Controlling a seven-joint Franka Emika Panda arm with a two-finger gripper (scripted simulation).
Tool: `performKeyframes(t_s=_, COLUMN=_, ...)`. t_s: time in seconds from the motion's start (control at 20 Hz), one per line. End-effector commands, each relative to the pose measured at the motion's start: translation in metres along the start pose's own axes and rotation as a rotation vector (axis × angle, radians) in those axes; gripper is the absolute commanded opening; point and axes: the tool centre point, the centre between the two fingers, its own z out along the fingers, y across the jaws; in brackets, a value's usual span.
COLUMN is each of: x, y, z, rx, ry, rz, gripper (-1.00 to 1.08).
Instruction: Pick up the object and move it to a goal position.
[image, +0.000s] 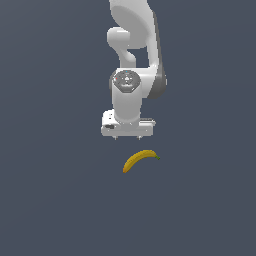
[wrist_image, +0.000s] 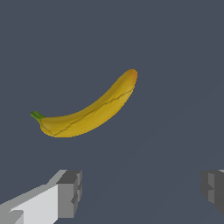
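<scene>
While the small curved yellow banana (image: 140, 160) is lying untouched near the middle of the dark grey-blue surface (image: 50, 200), well apart from every edge, the tool (wrist_image: 140, 190) is hanging above it, fingers spread wide and holding nothing. Grasping, lifting and carrying are all remaining. Its smooth skin is showing a green stem tip.

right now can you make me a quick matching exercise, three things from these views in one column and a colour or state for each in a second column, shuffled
Things:
1. banana
2. stem tip
3. claw

States:
A. open, holding nothing
B. greenish
C. yellow, curved, lying free of the fingers

Pairs: 1-C, 2-B, 3-A
</scene>
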Motion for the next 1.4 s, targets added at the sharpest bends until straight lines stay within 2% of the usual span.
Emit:
performKeyframes(t_s=0.0, x=0.0, y=0.0, z=0.0, rx=0.0, ry=0.0, rz=0.0, gripper=1.0)
performKeyframes(t_s=0.55, x=-0.001, y=0.017, z=0.001, rx=-0.017, ry=-0.018, rz=0.04, gripper=1.0)
performKeyframes(t_s=0.95, x=0.001, y=0.014, z=0.003, rx=-0.015, ry=-0.015, rz=0.069, gripper=1.0)
performKeyframes(t_s=1.35, x=0.006, y=0.006, z=0.01, rx=-0.011, ry=-0.007, rz=0.179, gripper=1.0)
